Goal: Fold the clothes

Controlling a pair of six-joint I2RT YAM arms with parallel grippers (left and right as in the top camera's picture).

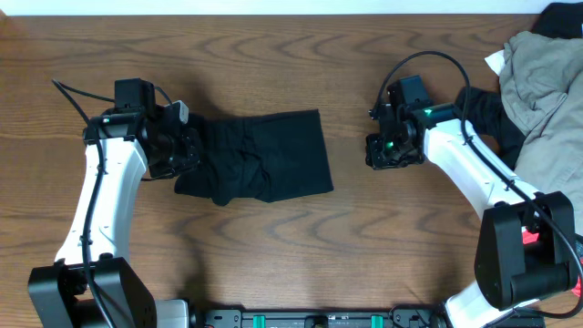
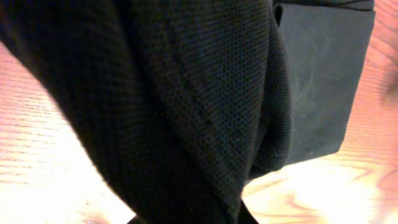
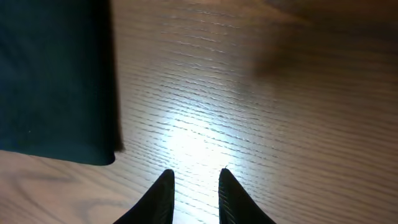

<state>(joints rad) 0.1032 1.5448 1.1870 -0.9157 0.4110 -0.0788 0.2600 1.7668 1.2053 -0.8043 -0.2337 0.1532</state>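
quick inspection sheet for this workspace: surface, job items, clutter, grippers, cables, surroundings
Surface: brown wood-grain table, bare around the garment.
Job's things: black fabric garment, partly folded, centre-left; khaki-grey fabric heap at the right edge.
Clutter: nothing seen.
Grippers: left gripper at the garment's left end, fingers hidden by cloth; right gripper over bare wood, fingers slightly apart, empty.
Cables: black cable at the left arm; black cable loop over the right arm.
Surroundings: pale strip beyond the table's far edge.
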